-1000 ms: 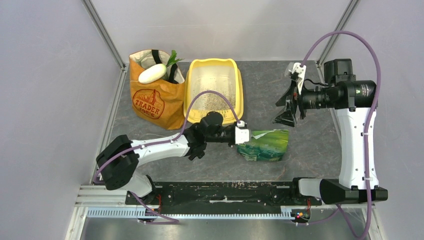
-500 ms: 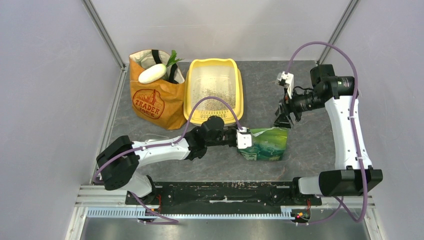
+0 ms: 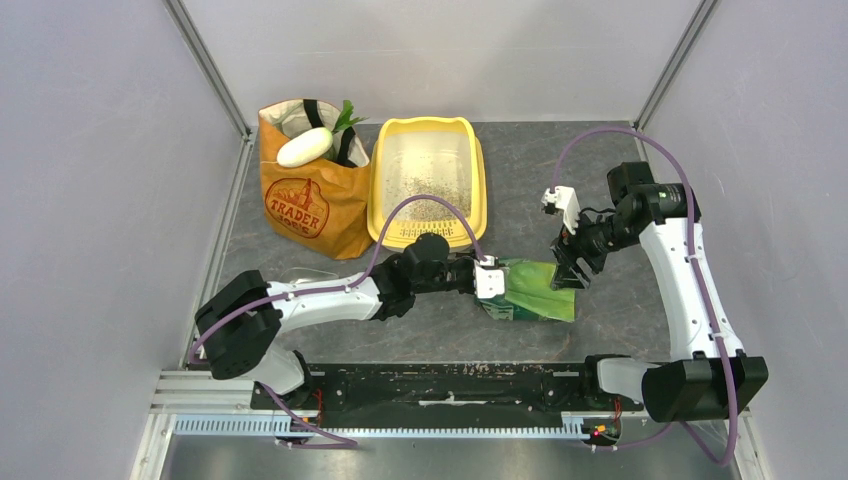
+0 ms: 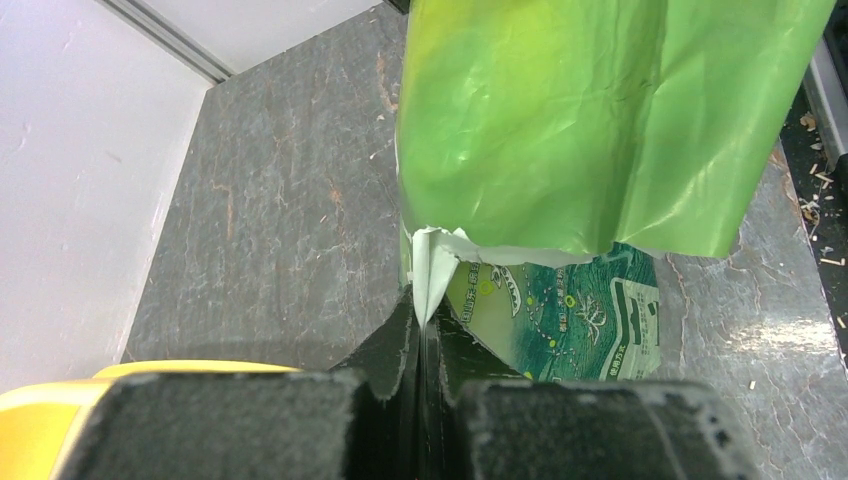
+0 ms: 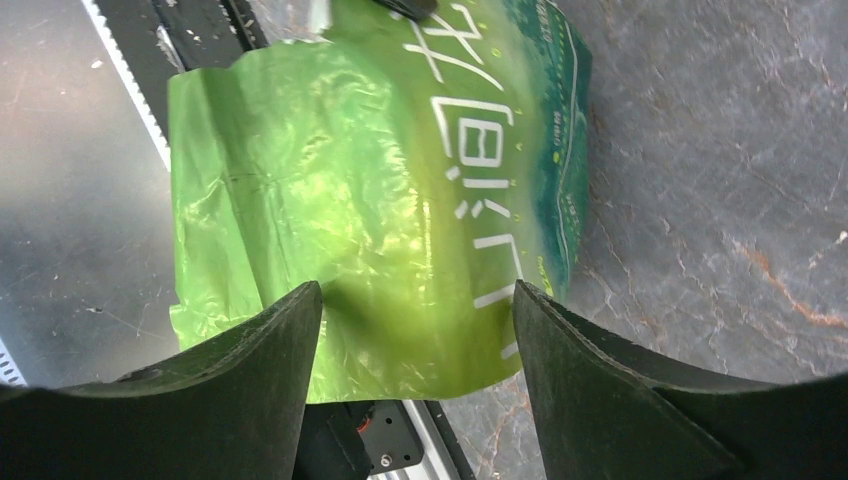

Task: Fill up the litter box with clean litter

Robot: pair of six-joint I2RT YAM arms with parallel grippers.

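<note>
The yellow litter box (image 3: 478,170) stands at the back middle of the table, with a thin speckled layer of grey-brown clean litter (image 3: 425,195) in its pale basin. A green foil bag (image 3: 535,290) lies on the table in front of it. My left gripper (image 3: 489,281) is shut on the torn white edge of the bag (image 4: 430,265) at its left end. My right gripper (image 3: 568,272) is open, its fingers (image 5: 270,370) astride the bag's right end (image 5: 400,250), just above it.
An orange paper grocery bag (image 3: 305,205) with a white radish and greens stands left of the litter box. The black rail (image 3: 450,385) with the arm bases runs along the near edge. Grey walls close in the left, right and back.
My right arm has swung down and toward the near edge from the back right to the bag's right end. My left gripper stayed closed on the bag's left edge.
</note>
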